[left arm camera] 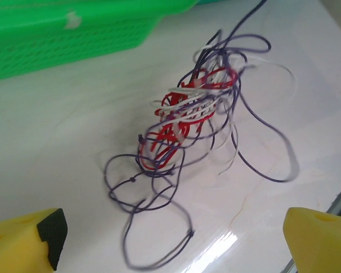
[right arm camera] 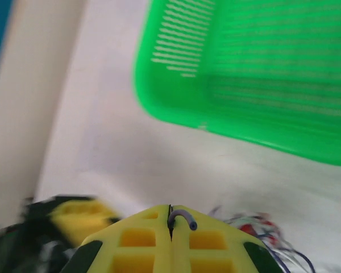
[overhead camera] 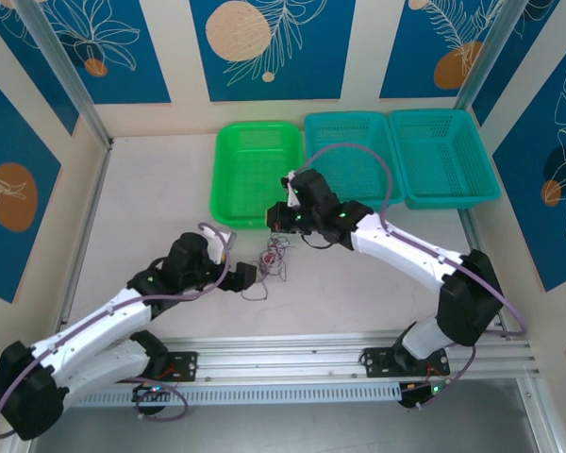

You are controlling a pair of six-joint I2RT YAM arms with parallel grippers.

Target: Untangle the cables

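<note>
3 tangled cables (left arm camera: 199,114) face wide-spread left gripper (left arm camera: 173,242), right gripper (right arm camera: 170,227) pinching purple cable (right arm camera: 182,215).

Left gripper (left arm camera: 171,236) spread wide, right gripper (right arm camera: 170,223) pinched closed on purple cable (right arm camera: 184,216)

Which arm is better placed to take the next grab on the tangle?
Left. The left gripper is open and the cables lie just ahead of its fingers. The right gripper is shut on a dark strand, so it should probably just hold.
</note>
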